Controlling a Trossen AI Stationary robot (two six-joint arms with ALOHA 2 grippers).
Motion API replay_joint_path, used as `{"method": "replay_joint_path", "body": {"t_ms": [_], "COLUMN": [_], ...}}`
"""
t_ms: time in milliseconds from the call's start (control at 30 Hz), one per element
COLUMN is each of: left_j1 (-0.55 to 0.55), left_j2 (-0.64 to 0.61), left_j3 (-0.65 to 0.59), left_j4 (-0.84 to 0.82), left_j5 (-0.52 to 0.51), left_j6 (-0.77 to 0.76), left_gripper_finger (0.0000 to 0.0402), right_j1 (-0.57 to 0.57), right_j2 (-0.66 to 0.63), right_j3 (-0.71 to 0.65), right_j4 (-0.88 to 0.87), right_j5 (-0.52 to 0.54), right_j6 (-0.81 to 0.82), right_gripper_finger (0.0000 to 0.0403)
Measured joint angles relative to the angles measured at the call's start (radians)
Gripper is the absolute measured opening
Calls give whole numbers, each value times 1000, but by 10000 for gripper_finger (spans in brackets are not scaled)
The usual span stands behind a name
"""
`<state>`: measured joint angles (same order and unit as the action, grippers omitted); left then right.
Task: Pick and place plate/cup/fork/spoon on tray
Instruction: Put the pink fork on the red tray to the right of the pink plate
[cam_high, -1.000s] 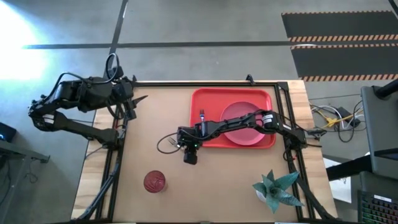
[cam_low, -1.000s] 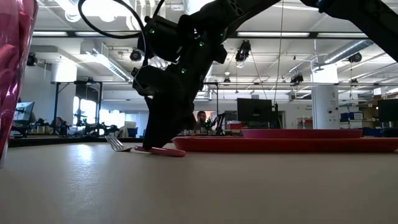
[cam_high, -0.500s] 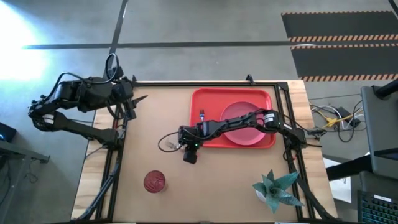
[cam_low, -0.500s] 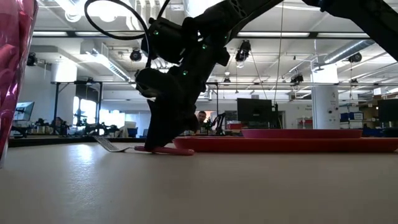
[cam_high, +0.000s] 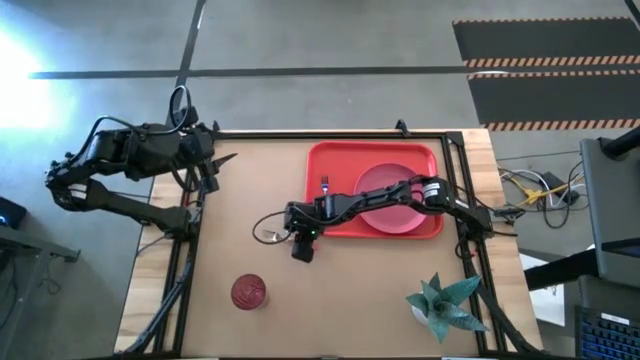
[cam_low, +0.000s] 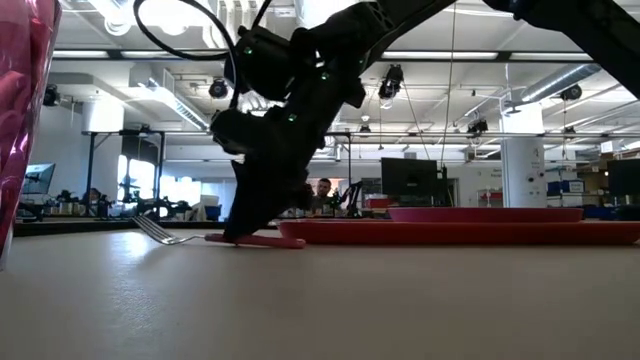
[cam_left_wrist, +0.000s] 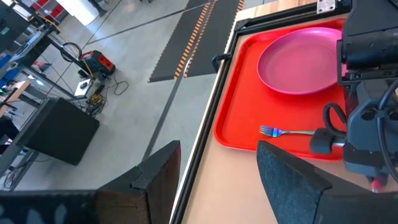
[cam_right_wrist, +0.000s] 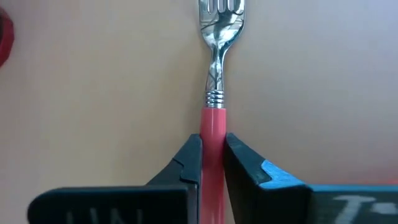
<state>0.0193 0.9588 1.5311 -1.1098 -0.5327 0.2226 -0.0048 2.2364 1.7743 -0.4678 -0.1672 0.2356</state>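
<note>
Red tray (cam_high: 340, 160) from above already carries the plate (cam_high: 385, 190) and a metal-handled fork, beyond the right gripper (cam_high: 297, 236); the cup (cam_high: 248, 292) waits on the surface, well apart; the left gripper (cam_high: 222, 160) idles at the edge, fingers spread. At table height another fork (cam_low: 200, 238) lies flat under those fingers. The right wrist shows them clamped on its handle. No writing readable anywhere.
</note>
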Motion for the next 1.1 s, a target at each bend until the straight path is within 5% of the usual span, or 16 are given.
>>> {"method": "replay_joint_path", "body": {"t_ms": [367,567,733,1100], "left_j1": [0,0,0,0], "left_j2": [-1,-4,-6,-5], "left_j3": [0,0,0,0], "left_j4": [0,-1,-1,-1], "left_j5": [0,0,0,0], "left_j6": [2,3,3,-1], "left_gripper_finger": [193,193,193,193], "right_j1": [-9,-36,-32,-38], "right_j2": [2,0,0,-1], "right_j3": [200,194,170,170], "right_j4": [-10,-80,-142,-179], "right_j5": [124,-26,-51,-50], "right_j6": [-35,-31,-49,-130], "right_gripper_finger": [3,6,9,91]}}
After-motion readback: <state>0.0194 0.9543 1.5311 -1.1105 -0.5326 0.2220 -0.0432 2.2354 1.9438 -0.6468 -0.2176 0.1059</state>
